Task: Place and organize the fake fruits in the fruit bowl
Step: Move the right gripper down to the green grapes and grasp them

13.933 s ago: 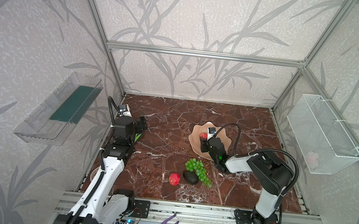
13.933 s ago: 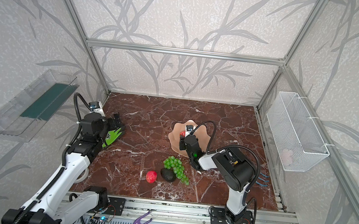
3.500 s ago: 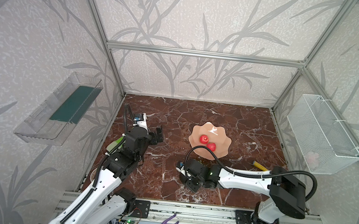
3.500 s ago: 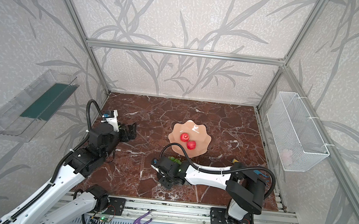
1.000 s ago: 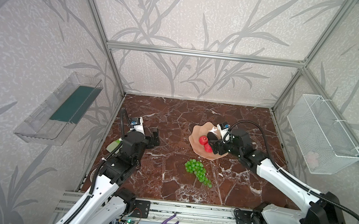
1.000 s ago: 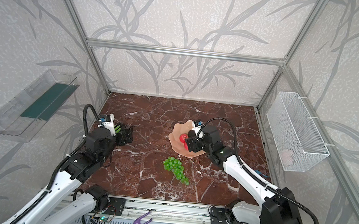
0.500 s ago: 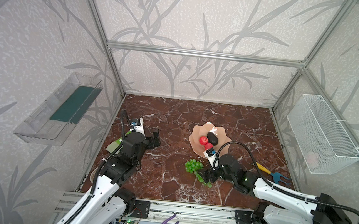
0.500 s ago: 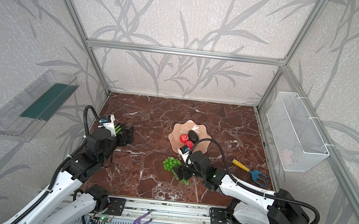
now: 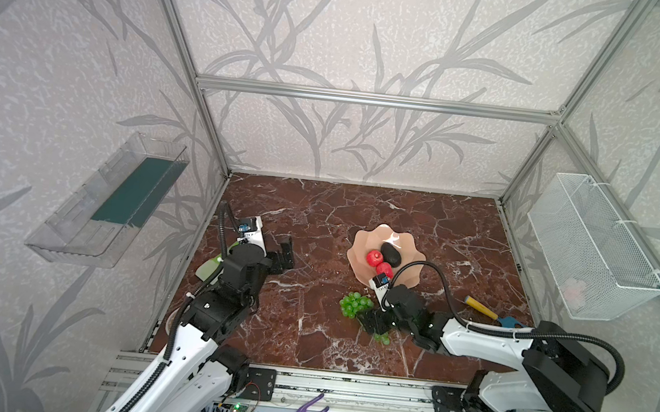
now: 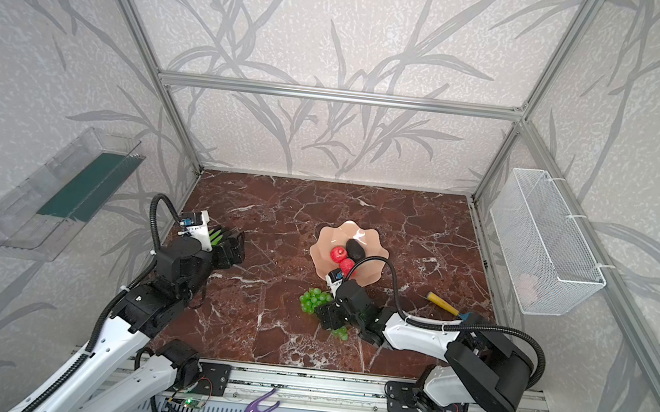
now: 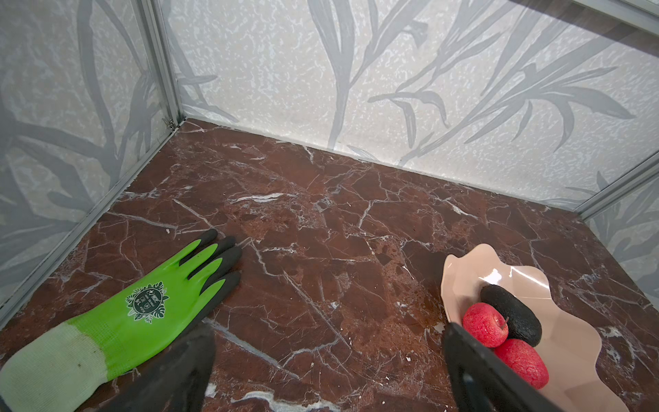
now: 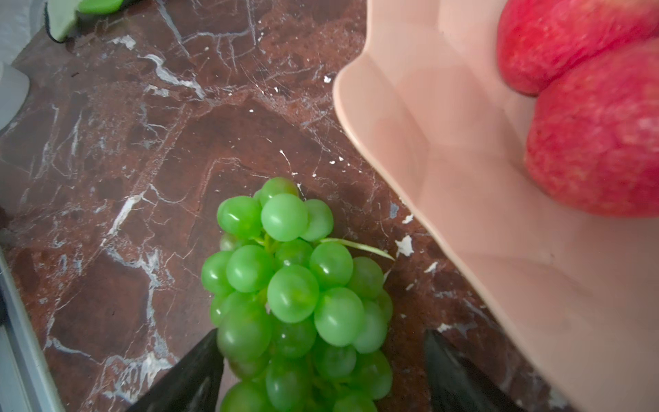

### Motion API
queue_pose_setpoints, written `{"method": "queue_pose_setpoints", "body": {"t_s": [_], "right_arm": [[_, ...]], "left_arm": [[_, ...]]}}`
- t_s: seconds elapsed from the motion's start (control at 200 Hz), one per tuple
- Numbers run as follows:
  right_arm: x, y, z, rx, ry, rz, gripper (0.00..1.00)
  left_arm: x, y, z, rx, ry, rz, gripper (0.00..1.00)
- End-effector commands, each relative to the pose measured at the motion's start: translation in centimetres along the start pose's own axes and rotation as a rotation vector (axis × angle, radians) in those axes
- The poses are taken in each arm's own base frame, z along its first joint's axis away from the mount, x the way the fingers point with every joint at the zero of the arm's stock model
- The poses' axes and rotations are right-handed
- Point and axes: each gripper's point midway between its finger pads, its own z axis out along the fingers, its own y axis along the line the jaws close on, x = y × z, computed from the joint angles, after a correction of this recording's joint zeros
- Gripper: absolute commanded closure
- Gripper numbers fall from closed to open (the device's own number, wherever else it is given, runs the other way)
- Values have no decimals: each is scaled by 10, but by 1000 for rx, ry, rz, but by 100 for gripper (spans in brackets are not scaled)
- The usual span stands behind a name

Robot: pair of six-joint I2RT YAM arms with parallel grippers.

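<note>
Grapes (image 9: 354, 304) were shown on the table (image 9: 310, 221), outside the bowl (image 9: 406, 240), as the only fruit not yet placed.

- **Far left:** the glove (image 9: 208, 268) was laid flat by the side wall. The left gripper (image 9: 282, 255) was held near it, jaws spread wide and empty, well apart from the bunch.
- **Centre:** the bunch was laid with its long axis slanting from a broad end, nearer the bowl, to a thin tail, nearer the robot's side and further right.
- **Right gripper:** the right gripper (image 9: 376, 324) was set low over the tail half of that axis. In the right wrist view one finger (image 12: 192, 374) was seen at each flank of the bunch, so the jaws were set across the axis, released and closed on nothing. One finger appeared to touch a grape; the other was clear of the bunch. The right arm was thus by far the nearer.
- **Bowl:** its near rim was found just beside the broad end, with two apples (image 9: 374, 257) and the avocado (image 9: 391, 254) already inside, touching one another.

Once the bunch is gripped, the coming lift was judged to be short, directed away from the robot base and slightly right, over that rim.
</note>
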Motion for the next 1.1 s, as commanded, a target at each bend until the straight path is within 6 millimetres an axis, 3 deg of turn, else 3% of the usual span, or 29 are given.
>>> {"method": "queue_pose_setpoints", "body": {"t_s": [0.0,0.35,0.595,0.76,1.095], "right_arm": [[-17,7,7,-9,-53,27,14],[-2,17,35,-8,32,1,18],[0,21,39,-10,41,-22,45],[-4,28,33,-28,24,-62,57],[-36,43,-10,-75,-64,-85,62]], "left_arm": [[0,2,0,-9,-5,-2,1],[-2,3,-1,-15,-6,14,1],[-2,4,-2,-18,-8,20,1],[-3,3,-1,-15,-9,22,1],[-4,2,-1,-10,-9,22,1]]}}
